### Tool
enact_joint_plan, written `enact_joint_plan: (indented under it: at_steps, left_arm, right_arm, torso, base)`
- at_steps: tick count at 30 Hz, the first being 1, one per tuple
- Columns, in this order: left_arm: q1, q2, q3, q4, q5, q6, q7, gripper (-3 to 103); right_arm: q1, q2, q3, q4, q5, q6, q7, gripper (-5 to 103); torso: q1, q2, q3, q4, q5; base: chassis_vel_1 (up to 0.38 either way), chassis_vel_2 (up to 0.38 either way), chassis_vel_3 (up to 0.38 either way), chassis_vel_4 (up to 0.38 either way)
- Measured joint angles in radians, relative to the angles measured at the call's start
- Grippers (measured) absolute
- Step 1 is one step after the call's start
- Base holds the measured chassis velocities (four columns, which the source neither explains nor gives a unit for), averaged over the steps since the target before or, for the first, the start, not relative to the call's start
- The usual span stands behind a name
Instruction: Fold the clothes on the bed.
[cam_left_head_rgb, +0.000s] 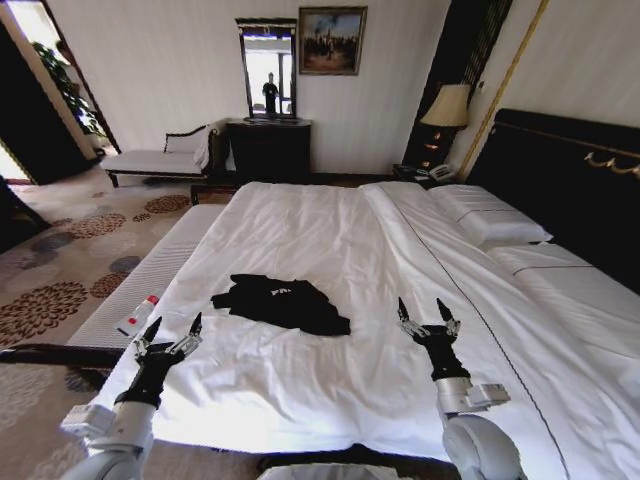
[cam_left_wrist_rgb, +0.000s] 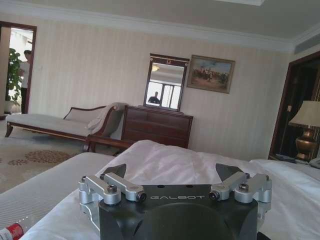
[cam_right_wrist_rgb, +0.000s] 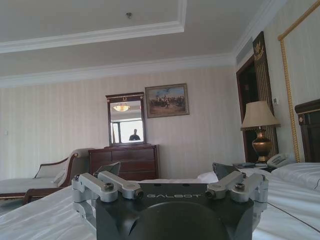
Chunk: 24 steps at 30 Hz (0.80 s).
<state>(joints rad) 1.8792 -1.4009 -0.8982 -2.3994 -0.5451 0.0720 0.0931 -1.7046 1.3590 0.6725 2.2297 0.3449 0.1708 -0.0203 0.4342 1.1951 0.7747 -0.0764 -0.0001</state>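
I see both grippers, left (cam_left_head_rgb: 172, 330) and right (cam_left_head_rgb: 428, 314), spread wide and empty, flanking the crumpled T-shirt (cam_left_head_rgb: 283, 302) on the bed (cam_left_head_rgb: 330, 230).

Both arms reach forward from the robot's lower body, forearms angled up and slightly inward, each ending in a silver wrist block and a black tool. The left tool (cam_left_head_rgb: 171, 328) has its two dark fingers spread apart in a V, tips pointing up and forward. The right tool (cam_left_head_rgb: 427, 311) stands level with it, well apart to the side, fingers (cam_left_head_rgb: 403, 310) likewise spread wide. In both wrist views the jaws stand open with nothing between them.
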Motion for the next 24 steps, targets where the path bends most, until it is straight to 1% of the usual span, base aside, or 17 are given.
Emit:
enact_joint_plan:
  at_steps: [12,24]
  left_arm:
    - [0.003,-0.002,-0.001,0.008,0.0,-0.01,0.002,100]
    - [0.003,0.0,-0.001,0.012,0.001,-0.014,0.003,100]
  right_arm:
    - [-0.005,0.0,0.0,0.002,-0.013,0.0,-0.002,100]
    - [-0.007,-0.001,-0.001,0.002,-0.015,0.003,-0.003,100]
  torso:
    - [0.0,0.0,0.0,-0.0001,0.0002]
    - [0.0,0.0,0.0,-0.0001,0.0001]
  base:
    - [0.017,0.013,-0.016,-0.018]
    - [0.043,0.082,-0.043,-0.09]
